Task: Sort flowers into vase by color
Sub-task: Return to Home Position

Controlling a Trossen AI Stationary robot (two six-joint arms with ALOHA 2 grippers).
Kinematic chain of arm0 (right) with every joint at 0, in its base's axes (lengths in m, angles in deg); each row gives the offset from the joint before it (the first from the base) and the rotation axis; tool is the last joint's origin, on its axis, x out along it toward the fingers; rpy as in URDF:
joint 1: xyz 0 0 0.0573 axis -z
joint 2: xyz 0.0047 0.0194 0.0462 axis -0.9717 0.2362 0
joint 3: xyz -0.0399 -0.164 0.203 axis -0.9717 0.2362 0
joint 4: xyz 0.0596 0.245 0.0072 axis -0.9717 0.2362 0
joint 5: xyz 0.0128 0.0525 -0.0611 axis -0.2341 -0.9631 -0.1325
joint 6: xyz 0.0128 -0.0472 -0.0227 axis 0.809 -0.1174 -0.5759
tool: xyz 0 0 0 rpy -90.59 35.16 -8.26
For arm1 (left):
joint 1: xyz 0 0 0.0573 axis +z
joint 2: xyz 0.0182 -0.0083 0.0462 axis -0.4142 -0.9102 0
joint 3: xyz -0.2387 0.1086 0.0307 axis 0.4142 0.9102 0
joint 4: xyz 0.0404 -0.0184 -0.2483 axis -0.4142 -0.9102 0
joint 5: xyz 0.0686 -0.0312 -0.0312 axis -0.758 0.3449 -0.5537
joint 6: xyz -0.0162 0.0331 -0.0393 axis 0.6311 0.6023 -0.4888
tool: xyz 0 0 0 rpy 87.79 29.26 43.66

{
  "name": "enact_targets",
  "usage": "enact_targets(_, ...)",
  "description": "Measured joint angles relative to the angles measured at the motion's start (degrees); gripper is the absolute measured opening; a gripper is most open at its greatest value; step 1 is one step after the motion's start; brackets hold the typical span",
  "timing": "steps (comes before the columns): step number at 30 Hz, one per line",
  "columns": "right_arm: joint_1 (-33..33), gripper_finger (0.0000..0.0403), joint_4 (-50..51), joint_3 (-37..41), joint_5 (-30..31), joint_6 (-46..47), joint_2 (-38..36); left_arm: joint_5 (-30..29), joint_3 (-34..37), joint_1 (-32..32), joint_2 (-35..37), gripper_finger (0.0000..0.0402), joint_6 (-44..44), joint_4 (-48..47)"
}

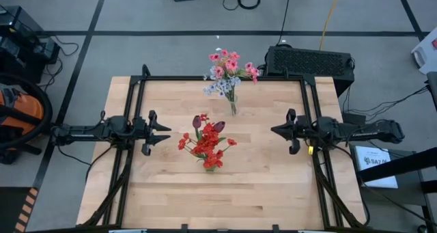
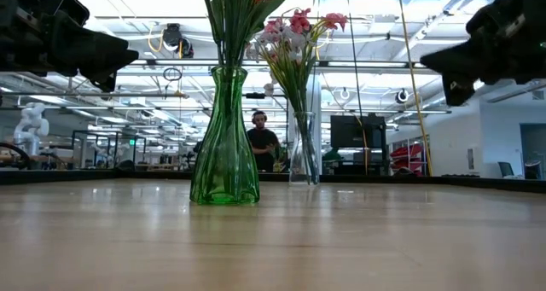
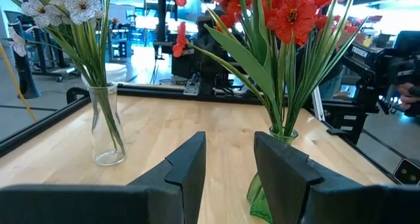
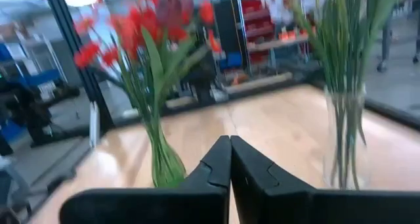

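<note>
A green glass vase [image 2: 224, 146] stands on its base at the table's middle and holds red flowers [image 1: 207, 148] and dark maroon tulips [image 1: 207, 124]. A clear glass vase [image 2: 303, 150] stands farther back and holds pink flowers [image 1: 229, 62] and a whitish-lavender spray [image 1: 217, 88]. My left gripper [image 1: 168, 132] hovers open and empty, left of the green vase and pointing at it; its fingers show apart in the left wrist view [image 3: 230, 175]. My right gripper [image 1: 273, 130] hovers shut and empty, right of the green vase; its fingers meet in the right wrist view [image 4: 230, 161].
A black metal frame [image 1: 218, 78] runs along the table's far edge and sides. A black box [image 1: 311, 61] stands behind the far right corner. A person [image 2: 262, 142] shows in the room beyond the table. Bare wood [image 1: 218, 199] lies along the near half.
</note>
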Motion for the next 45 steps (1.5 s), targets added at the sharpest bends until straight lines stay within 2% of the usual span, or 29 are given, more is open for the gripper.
enact_targets(10,0.0,0.0,13.6,0.0,-1.9,-0.1,-7.0,0.0,0.0,0.0,0.0,0.0136,0.0,0.0)
enact_targets(13,0.0,0.0,14.2,-0.1,-4.4,-0.3,-8.6,-0.1,0.0,0.0,0.0,0.0136,0.0,0.0)
enact_targets(27,0.2,0.0,14.3,-0.1,-4.2,-4.9,-9.3,-0.1,0.0,0.0,0.0,0.0136,0.0,0.0)
enact_targets(45,0.2,0.0,14.2,-0.1,-4.1,-5.0,-9.3,-0.1,0.0,0.0,0.0,0.0136,0.0,0.0)
